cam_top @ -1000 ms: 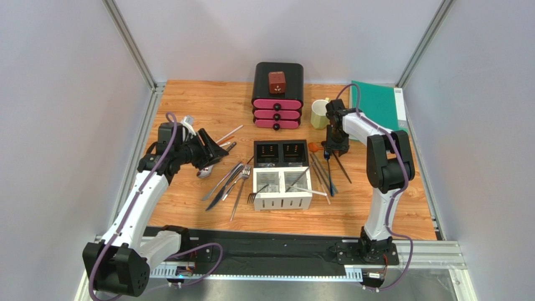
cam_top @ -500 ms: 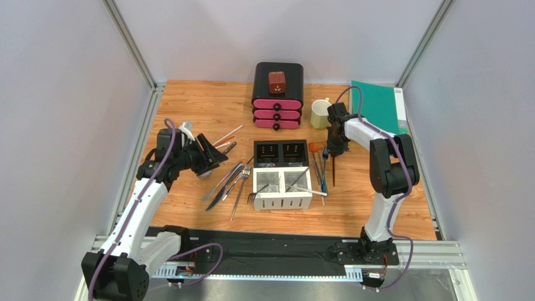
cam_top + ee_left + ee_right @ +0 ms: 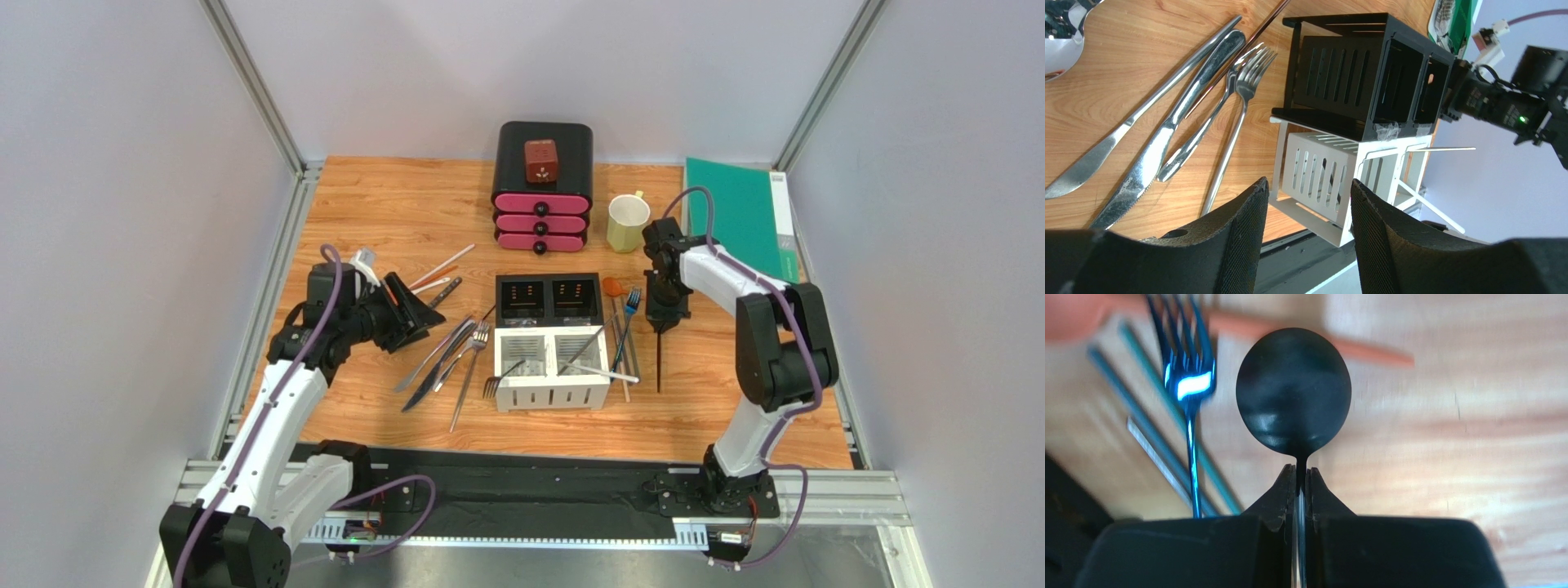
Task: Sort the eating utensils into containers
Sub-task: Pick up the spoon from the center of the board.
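**Caddy** point(image 3: 550, 395): mid-table, four compartments, with the black pair on the far side and the white pair on the near side. Slim utensils point(image 3: 601, 371) lean in the white pair, their ends jutting past the rim.

**Right gripper** point(image 3: 1300, 478): just right of the caddy's far right corner. Its fingers are pressed together, pinching the neck of a black spoon point(image 3: 1293, 392), with the bowl beyond the fingertips. In the top view a thin dark line runs from this gripper toward the near edge, beside the caddy's right wall and apart from it.

**Left gripper** point(image 3: 1306, 233): left of the caddy, fingers partly open and empty.

**Silver knives and forks** point(image 3: 448, 355): lying loose on the table between the left gripper and the caddy's left wall. The fork tines are nearest the caddy.

**Blue fork** point(image 3: 632, 298): on the table just right of the caddy, beside the right gripper.

**Orange spoon** point(image 3: 611, 288): by the caddy's far right corner.

**Sticks** point(image 3: 1149, 392): thin and teal-dark, lying along the caddy's right side.

**More utensils** point(image 3: 436, 270): a loose cluster far left of the caddy, beyond the left gripper.

**Drawer box** point(image 3: 542, 196): black and pink, beyond the caddy.

**Mug** point(image 3: 627, 221): pale green, beyond the caddy to the right.

**Mat** point(image 3: 736, 208): green, further right of the mug.
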Controlling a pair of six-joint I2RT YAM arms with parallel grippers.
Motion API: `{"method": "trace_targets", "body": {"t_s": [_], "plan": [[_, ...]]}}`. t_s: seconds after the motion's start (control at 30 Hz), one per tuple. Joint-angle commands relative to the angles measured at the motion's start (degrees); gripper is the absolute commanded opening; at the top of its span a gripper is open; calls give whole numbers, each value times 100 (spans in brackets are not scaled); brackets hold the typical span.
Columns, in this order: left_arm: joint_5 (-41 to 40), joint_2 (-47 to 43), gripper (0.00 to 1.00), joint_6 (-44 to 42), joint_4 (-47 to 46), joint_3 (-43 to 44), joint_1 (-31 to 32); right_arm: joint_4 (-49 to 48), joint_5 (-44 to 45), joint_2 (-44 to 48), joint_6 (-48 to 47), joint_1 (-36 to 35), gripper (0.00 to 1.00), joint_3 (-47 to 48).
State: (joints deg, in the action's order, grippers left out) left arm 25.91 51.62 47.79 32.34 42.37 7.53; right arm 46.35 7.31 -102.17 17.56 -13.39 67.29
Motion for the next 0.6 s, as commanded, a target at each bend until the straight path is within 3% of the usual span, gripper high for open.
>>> {"method": "trace_targets", "body": {"t_s": [0.0, 0.27, 0.57], "plan": [[125, -187, 58, 151, -166, -132, 29, 357, 78, 970, 195, -190, 0, -215], [195, -389, 58, 134, -175, -273, 29, 655, 130, 1884, 300, -261, 0, -348], [-42, -1197, 59, 117, 448, -246, 29, 973, 237, 2983, 529, -366, 0, -15]]}}
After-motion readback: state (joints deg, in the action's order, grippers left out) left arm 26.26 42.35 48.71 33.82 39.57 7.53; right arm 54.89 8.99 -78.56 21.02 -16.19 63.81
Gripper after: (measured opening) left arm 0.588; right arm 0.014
